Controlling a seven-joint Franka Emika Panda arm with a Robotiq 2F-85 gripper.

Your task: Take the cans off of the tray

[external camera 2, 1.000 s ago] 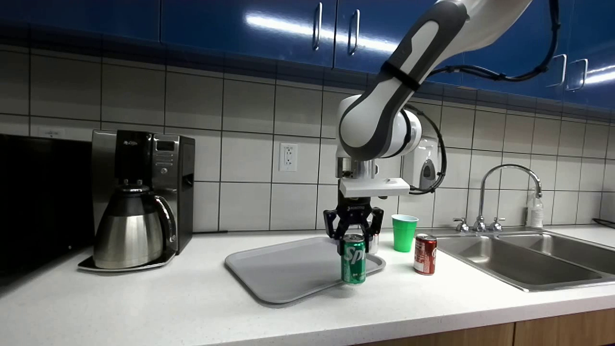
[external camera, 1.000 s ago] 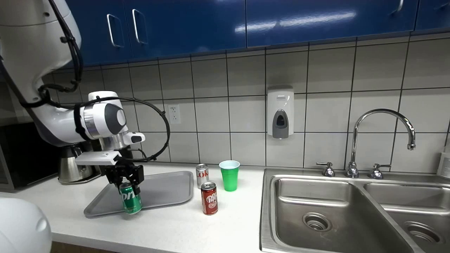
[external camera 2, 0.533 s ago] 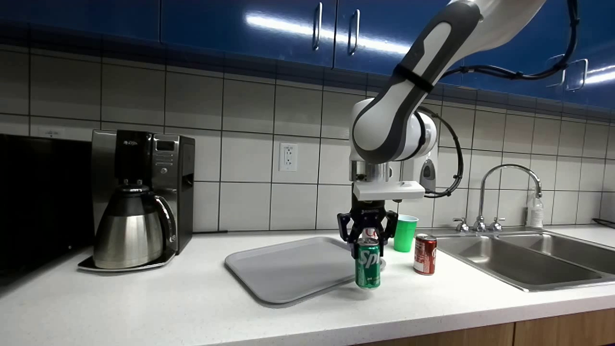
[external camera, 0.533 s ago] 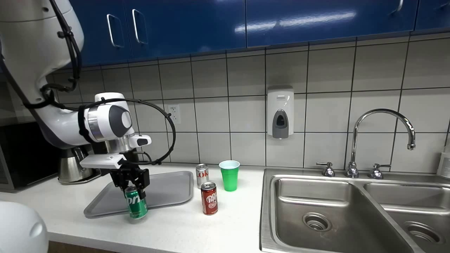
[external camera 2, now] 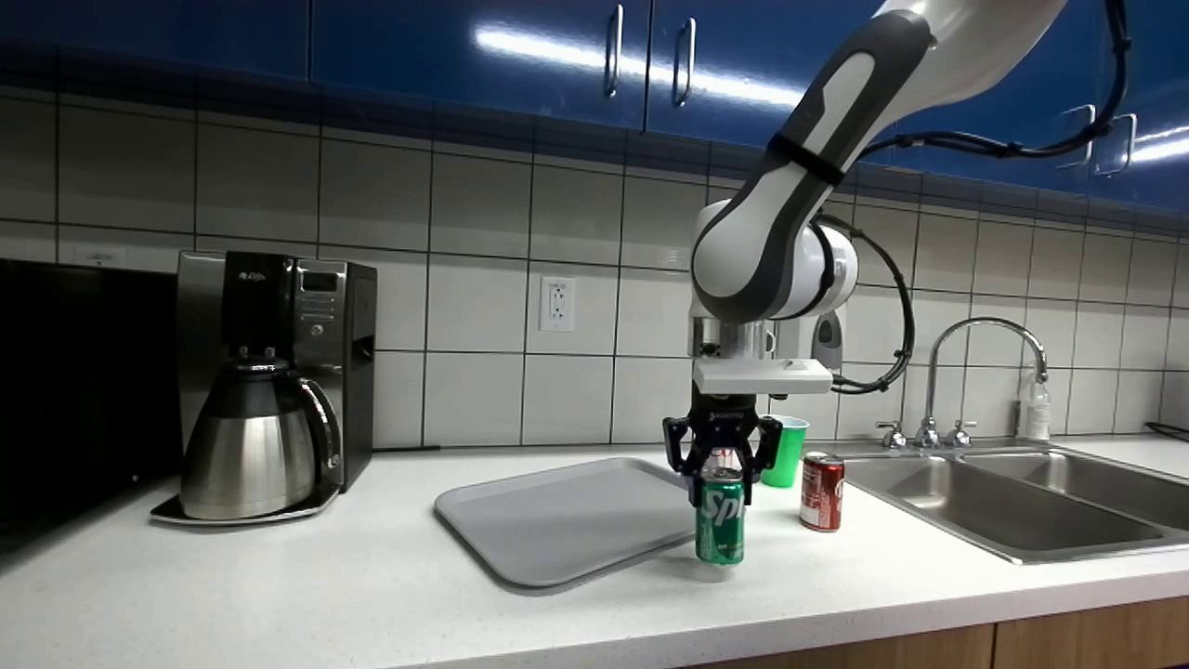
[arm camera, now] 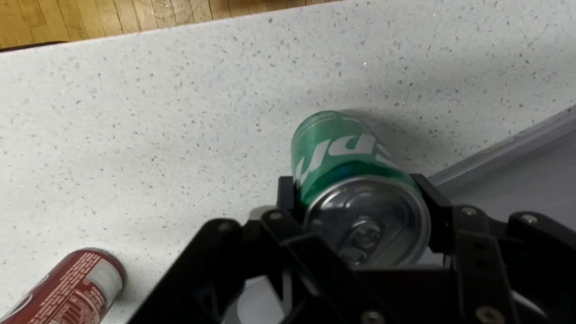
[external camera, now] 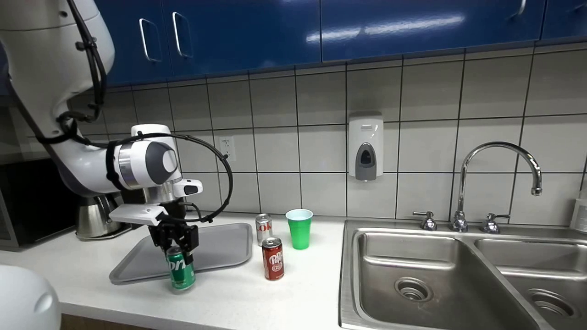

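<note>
The green can [external camera 2: 720, 539] is upright in the tool [external camera 2: 722, 491], past the edge of the tray [external camera 2: 567, 520] and over the bench [external camera 2: 372, 595]; whether its base touches the surface I cannot tell. The tool is closed only to the can's width, its black pads [arm camera: 286, 193] against opposite sides a little below the lid [arm camera: 369, 220]. The can should be a thin metal shell, smooth and apt to slip, stiff while sealed but easily dented if empty; its weight depends on contents that cannot be seen. The upper sides give a fair hold, though a grip nearer mid-height would probably let the bottom sway less, and the pull tab is best left alone. White letters on it read "Sp" and part of a third in an exterior view, roughly "pr" in the wrist view, most likely from Sprite. The dark red can [external camera: 274, 259], standing on the bench well apart, shows "Pepp" over a small "23", so probably Dr Pepper; the silvery can [external camera: 263, 229], just beside the tray, carries red letters like "ok", perhaps from Diet Coke. The name on the coffee machine [external camera 2: 279, 316] is too small to read.
</note>
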